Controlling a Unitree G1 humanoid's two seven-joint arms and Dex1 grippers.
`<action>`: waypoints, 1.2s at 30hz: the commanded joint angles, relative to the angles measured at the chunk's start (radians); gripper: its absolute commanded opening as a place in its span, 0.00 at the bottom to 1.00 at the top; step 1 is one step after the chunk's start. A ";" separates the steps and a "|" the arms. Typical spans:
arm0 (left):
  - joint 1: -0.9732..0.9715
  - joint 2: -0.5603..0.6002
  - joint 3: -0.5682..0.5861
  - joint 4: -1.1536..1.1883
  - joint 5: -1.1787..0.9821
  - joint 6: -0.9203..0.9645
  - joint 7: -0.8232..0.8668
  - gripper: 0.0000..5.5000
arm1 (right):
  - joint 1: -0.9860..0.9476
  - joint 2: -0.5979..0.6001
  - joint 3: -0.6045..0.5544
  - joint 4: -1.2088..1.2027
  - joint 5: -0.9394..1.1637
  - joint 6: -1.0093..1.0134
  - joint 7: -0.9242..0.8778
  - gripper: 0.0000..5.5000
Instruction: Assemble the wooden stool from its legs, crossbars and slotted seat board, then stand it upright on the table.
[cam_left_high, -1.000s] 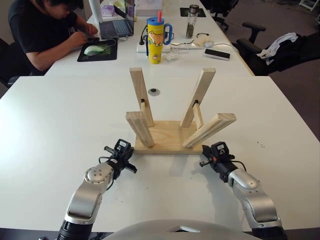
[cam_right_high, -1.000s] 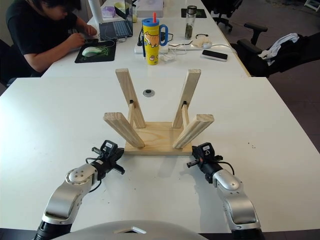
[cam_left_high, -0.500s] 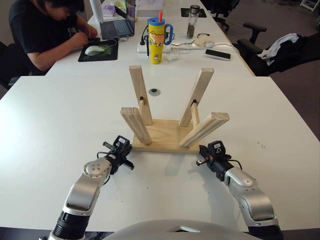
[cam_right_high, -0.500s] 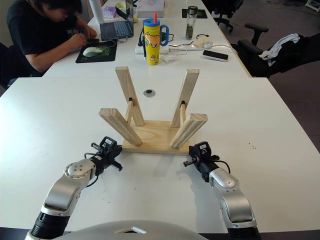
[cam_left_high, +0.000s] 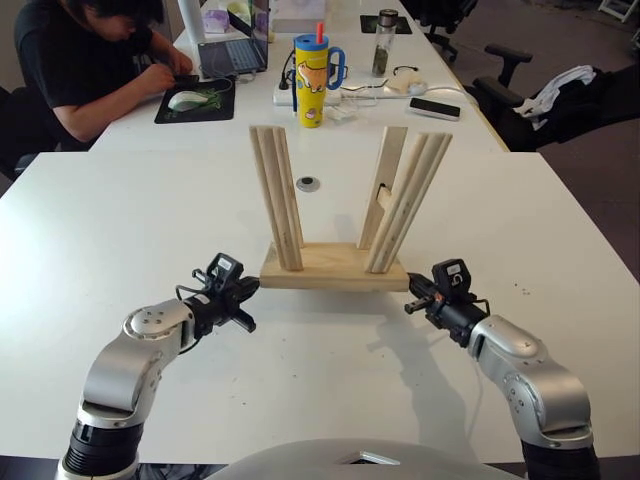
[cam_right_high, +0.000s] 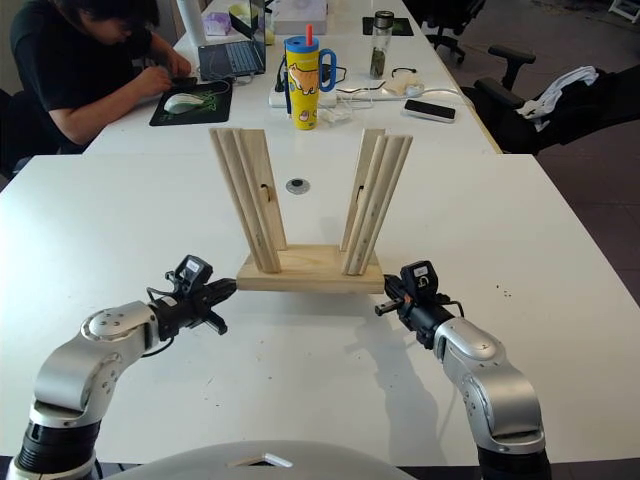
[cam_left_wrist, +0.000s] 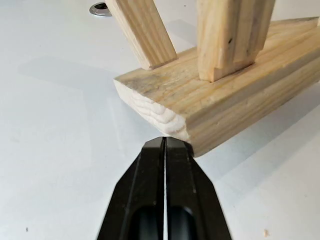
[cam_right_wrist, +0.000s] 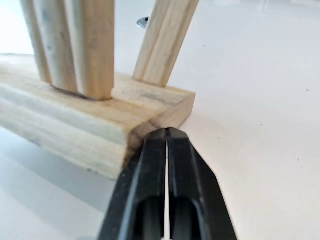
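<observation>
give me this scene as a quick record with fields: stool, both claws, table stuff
stool: assembled, upside down
seat board: lowest part, with the legs pointing up from it
left claw: shut, tips at the board's near left corner
right claw: shut, tips at the board's near right corner
support: both claws; the board is held up off the white table
task status: not yet stood upright
behind: yellow cup on the farther table

We see bright, even light across the white tabletop (cam_left_high: 120, 230); the stool (cam_left_high: 335, 268) casts a soft shadow toward the lower right.
</observation>
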 joint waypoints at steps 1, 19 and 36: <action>-0.134 -0.027 -0.021 -0.152 -0.322 0.069 -0.204 0.00 | -0.153 0.023 0.042 -0.152 0.304 0.091 0.171 0.00; -0.005 0.306 0.004 0.214 -0.010 -0.346 -0.324 0.07 | -0.055 -0.177 0.011 0.060 0.065 -0.098 0.211 0.04; -0.132 0.368 0.055 0.649 0.020 -0.855 -0.674 0.52 | -0.067 -0.398 0.049 0.424 -0.032 -0.528 0.675 0.48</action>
